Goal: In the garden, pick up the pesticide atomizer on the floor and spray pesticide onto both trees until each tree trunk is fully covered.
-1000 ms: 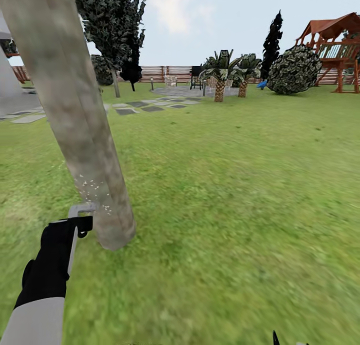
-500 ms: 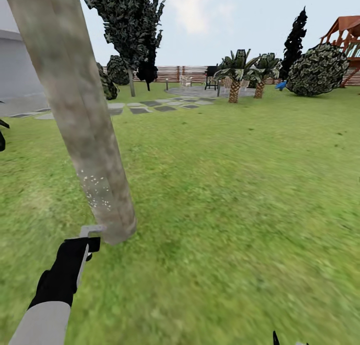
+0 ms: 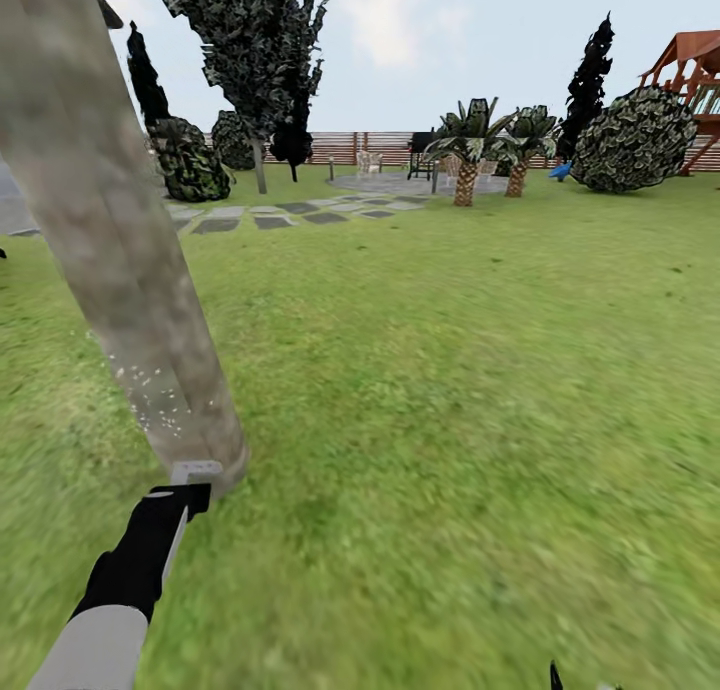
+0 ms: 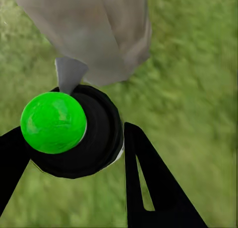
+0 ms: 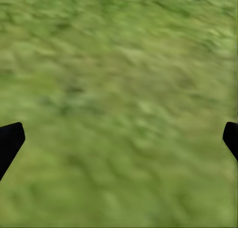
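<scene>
Down at the foot of the tree trunk point(image 3: 120, 270), the left gripper point(image 3: 190, 480) is clamped on the pesticide atomizer point(image 4: 74, 131), its grey nozzle tip right up against the bark near the base. From the left wrist camera the atomizer shows as a black round body with a bright green ball cap point(image 4: 53, 122), pinched between the two black fingers point(image 4: 148, 183), and the grey nozzle point(image 4: 68, 73) points at the trunk point(image 4: 94, 29), which stands just beyond it. Pale speckles point(image 3: 150, 390) dot the bark low down on the trunk (a scattered patch, just above the gripper). The trunk rises thick and mottled grey-beige from the grass lawn point(image 3: 450, 420) and leans out of the head view's upper left corner.

The right gripper point(image 5: 119, 139) hangs over bare grass point(image 5: 119, 89) with its two dark fingertips point(image 5: 10, 139) spread wide apart and nothing between them.

Farther across the lawn lie stepping stones point(image 3: 270, 215), two small palms point(image 3: 490, 145), a round leafy bush point(image 3: 635, 140), a red wooden playset point(image 3: 695, 80) at the far right edge, dark columnar trees point(image 3: 595, 70), a taller dark-leaved tree point(image 3: 255, 50), and the brown slat fence point(image 3: 370, 148) along the back.
</scene>
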